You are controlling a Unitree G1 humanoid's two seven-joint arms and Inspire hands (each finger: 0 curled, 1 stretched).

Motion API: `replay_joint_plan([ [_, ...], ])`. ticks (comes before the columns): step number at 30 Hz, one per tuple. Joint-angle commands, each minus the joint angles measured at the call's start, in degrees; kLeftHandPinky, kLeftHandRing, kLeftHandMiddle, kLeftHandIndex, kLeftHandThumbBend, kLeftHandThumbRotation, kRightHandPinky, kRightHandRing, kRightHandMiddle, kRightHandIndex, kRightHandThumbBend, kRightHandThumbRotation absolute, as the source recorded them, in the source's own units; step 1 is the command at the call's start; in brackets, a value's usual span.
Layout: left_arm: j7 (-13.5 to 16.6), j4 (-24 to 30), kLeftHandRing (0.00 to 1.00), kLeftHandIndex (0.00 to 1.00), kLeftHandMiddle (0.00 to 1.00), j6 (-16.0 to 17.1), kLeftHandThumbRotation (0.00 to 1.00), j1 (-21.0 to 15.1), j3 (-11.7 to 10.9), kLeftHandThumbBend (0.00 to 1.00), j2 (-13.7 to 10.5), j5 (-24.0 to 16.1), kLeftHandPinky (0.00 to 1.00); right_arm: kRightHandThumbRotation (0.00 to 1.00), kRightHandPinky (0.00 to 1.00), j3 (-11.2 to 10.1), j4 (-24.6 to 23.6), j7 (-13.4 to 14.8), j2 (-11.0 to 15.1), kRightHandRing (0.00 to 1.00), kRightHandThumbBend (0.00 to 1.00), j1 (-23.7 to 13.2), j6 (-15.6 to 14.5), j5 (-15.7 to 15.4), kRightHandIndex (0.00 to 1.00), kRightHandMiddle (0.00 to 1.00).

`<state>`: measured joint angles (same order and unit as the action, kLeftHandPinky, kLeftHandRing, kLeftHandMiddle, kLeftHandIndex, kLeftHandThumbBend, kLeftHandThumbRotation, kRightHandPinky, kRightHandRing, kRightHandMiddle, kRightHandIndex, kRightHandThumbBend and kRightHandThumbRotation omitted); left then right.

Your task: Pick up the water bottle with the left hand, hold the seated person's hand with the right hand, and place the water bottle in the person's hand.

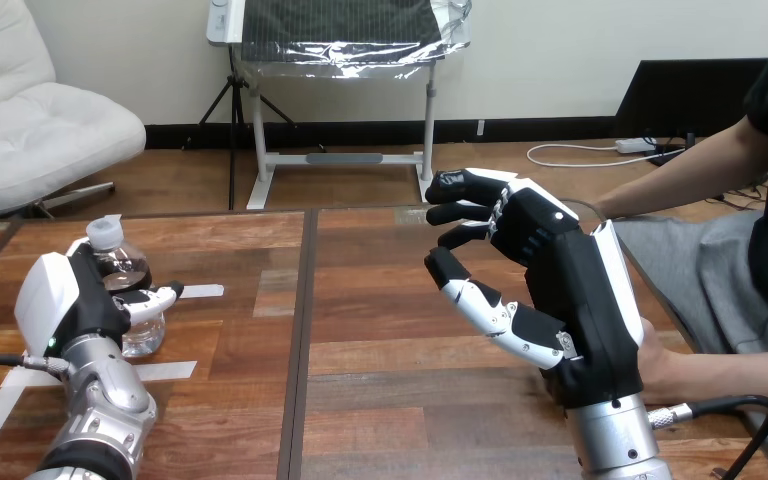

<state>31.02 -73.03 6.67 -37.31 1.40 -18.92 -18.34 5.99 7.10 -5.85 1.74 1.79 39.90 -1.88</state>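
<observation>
Your left hand (65,300) has its fingers curled round the water bottle (125,265), which stands on the tabletop (380,300). Your right hand (560,290) hangs loosely spread beside the person's hand (665,370). Next, I think, lift it straight up.

Clear water bottle (125,266), white cap (103,232), brown table (380,300)

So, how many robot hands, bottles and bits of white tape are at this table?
robot hands: 2 (left hand, right hand)
water bottle: 1
white tape strips: 3
total: 6
</observation>
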Motion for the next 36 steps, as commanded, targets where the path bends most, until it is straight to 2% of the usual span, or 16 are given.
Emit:
replay_joint_plan([
  [1,-0.4,-0.5,0.75,0.77,0.78,0.9,0.08,-5.3,0.1,0.73,-1.8,0.0,0.66,0.06,0.54,-0.5,-2.7,0.3,-0.3,0.64,0.47,-1.2,0.4,0.7,0.67,0.69],
  [10,-0.4,-0.4,0.68,0.71,0.72,2.0,0.02,-5.1,-0.8,0.72,-1.8,1.0,0.6,0.06,0.54,-0.4,-2.7,0.2,-0.4,0.64,0.48,-1.2,0.4,0.9,0.66,0.68],
  [23,0.8,-0.5,0.56,0.6,0.61,4.4,0.0,-4.7,-1.9,0.75,-1.6,2.3,0.49,0.06,0.54,-0.4,-2.6,0.1,-0.3,0.64,0.47,-1.4,0.6,1.0,0.66,0.68],
  [36,1.6,-0.5,0.52,0.54,0.55,4.8,0.0,-4.7,-2.2,0.75,-1.3,2.3,0.47,0.05,0.54,-0.2,-3.2,0.0,-0.3,0.64,0.47,-1.1,0.1,1.2,0.66,0.68],
])
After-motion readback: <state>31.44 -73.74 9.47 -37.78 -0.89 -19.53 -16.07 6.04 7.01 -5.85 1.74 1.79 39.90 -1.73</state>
